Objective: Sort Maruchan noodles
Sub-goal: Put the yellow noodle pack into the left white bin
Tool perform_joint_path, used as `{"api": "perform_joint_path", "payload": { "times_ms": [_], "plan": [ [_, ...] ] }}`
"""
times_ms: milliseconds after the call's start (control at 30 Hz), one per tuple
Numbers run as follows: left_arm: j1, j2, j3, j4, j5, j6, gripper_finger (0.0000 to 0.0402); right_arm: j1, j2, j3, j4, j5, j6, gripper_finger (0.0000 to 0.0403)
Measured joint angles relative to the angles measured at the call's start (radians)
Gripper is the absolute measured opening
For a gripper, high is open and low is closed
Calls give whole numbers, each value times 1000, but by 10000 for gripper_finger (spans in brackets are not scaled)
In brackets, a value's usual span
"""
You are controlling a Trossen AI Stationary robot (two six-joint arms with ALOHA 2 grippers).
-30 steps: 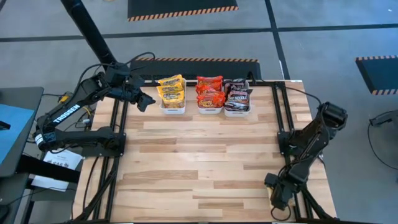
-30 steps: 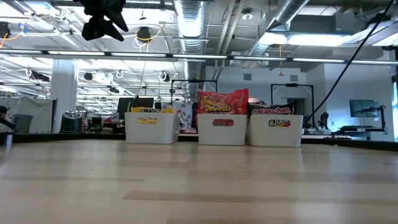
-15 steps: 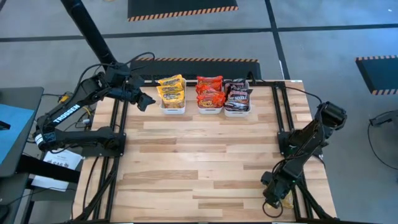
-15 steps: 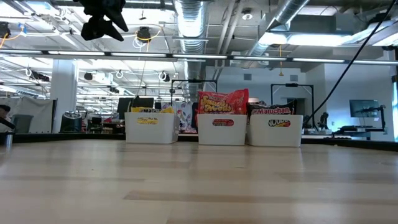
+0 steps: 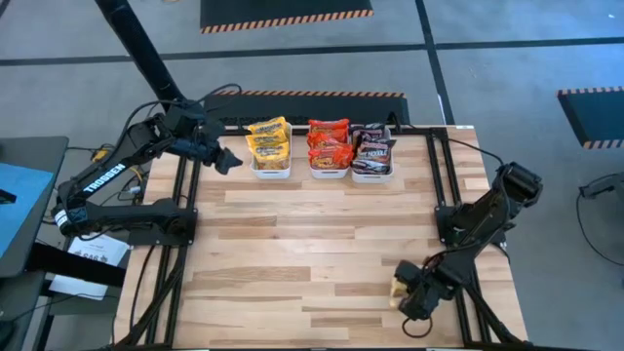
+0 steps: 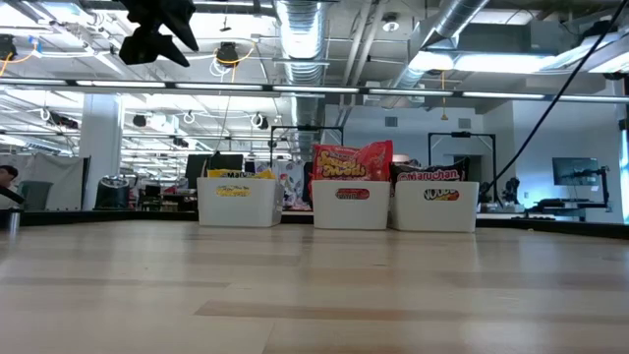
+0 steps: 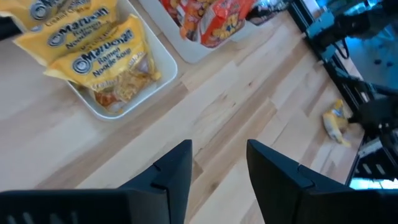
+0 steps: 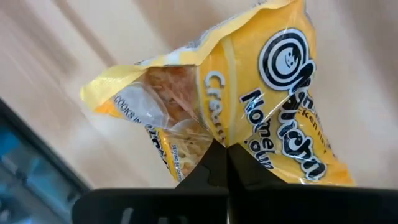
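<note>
Right tool (image 5: 402, 291) clamped shut low, left tool (image 5: 230, 158) parted, raised

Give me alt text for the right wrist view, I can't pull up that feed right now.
The right hand, its two dark fingers shut together, pinches the edge of a yellow Maruchan noodle packet that fills most of the picture. The packet is crinkled, with dry noodles showing through a clear patch, and light wooden tabletop lies blurred behind it.

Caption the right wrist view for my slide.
Right gripper shut on a yellow noodle packet above the wooden table.
</note>
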Motion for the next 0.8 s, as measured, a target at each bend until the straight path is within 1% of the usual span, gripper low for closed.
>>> {"api": "perform_joint_path", "payload": {
  "times_ms": [67,200,300,400,633,800],
  "plan": [
    [0,0,0,-6,16,16,145,-13,0,14,-4,47,-8,2],
    [0,11,0,-10,22,8,165,-54,0,40,-3,76,-71,2],
    [0,39,0,-10,24,-71,179,-98,0,64,-3,95,-152,2],
    [-7,73,0,-10,53,-139,182,-146,-1,98,-9,125,-243,2],
    [-95,153,0,19,132,-219,177,-267,-3,191,-40,163,-483,2],
    [-171,190,0,93,181,-298,176,-367,-3,254,-41,181,-658,2]
  ]
}}
